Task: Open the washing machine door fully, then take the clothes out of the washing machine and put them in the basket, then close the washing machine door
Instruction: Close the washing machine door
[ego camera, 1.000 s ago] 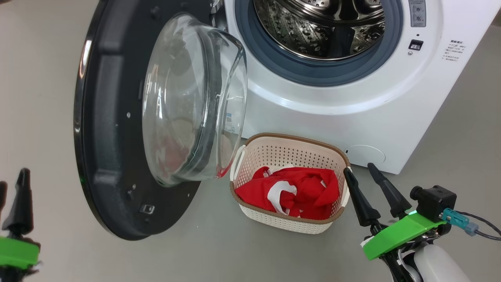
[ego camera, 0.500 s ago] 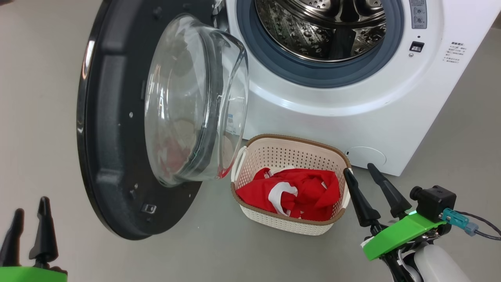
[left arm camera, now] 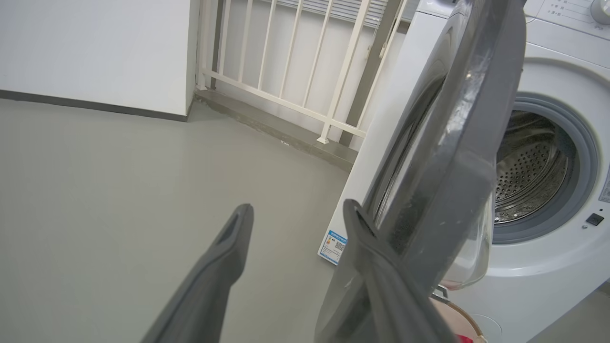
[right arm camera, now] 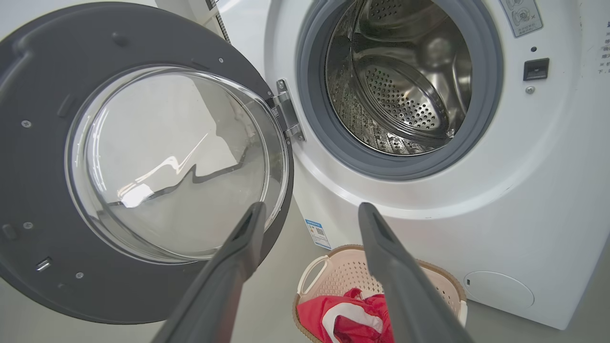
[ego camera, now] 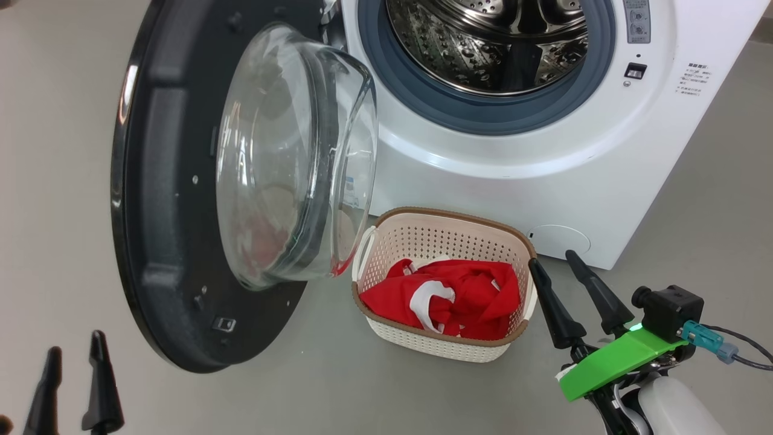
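The white washing machine (ego camera: 543,181) stands ahead with its steel drum (right arm camera: 405,76) bare inside. Its round black door (ego camera: 163,199) hangs swung out to the left, glass bowl facing the basket. The cream basket (ego camera: 444,229) sits on the floor in front of the machine with the red clothes (ego camera: 447,299) inside. My left gripper (ego camera: 75,356) is open low at the lower left, just outside the door's outer edge (left arm camera: 457,157). My right gripper (ego camera: 552,260) is open beside the basket's right rim, holding nothing.
Grey floor (ego camera: 54,151) spreads to the left of the door. A white railing (left arm camera: 295,71) and a white wall (left arm camera: 95,47) stand behind the machine's left side. A cable (ego camera: 743,353) trails from my right wrist.
My left gripper has dropped lower and shifted right toward the door's bottom edge. The right gripper, basket and door have stayed put; the head view shifted slightly.
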Motion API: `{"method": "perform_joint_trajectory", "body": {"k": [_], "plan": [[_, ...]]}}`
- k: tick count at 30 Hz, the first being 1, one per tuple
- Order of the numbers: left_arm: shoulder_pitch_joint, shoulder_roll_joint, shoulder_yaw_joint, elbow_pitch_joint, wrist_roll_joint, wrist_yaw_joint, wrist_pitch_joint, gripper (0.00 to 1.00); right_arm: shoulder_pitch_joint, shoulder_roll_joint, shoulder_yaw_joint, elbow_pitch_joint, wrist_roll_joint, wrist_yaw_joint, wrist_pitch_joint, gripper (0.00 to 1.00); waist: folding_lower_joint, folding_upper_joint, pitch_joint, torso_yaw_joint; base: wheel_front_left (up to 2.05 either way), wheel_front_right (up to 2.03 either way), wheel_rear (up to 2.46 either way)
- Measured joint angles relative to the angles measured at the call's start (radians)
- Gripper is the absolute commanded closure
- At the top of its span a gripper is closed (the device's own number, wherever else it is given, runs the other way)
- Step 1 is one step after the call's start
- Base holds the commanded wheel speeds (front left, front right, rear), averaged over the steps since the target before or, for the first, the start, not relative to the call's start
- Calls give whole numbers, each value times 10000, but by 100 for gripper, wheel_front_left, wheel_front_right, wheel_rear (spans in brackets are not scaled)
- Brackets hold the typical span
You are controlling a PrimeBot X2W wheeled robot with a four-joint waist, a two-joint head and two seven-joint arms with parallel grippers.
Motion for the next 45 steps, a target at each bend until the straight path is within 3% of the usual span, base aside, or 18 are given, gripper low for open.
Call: {"method": "perform_joint_trajectory", "body": {"k": [45], "plan": [[-158,-54,-522,96,305,173,-138,0,0,-8,92,-44,0,0,0,0,0,0,-101,166,0,0,0]]}}
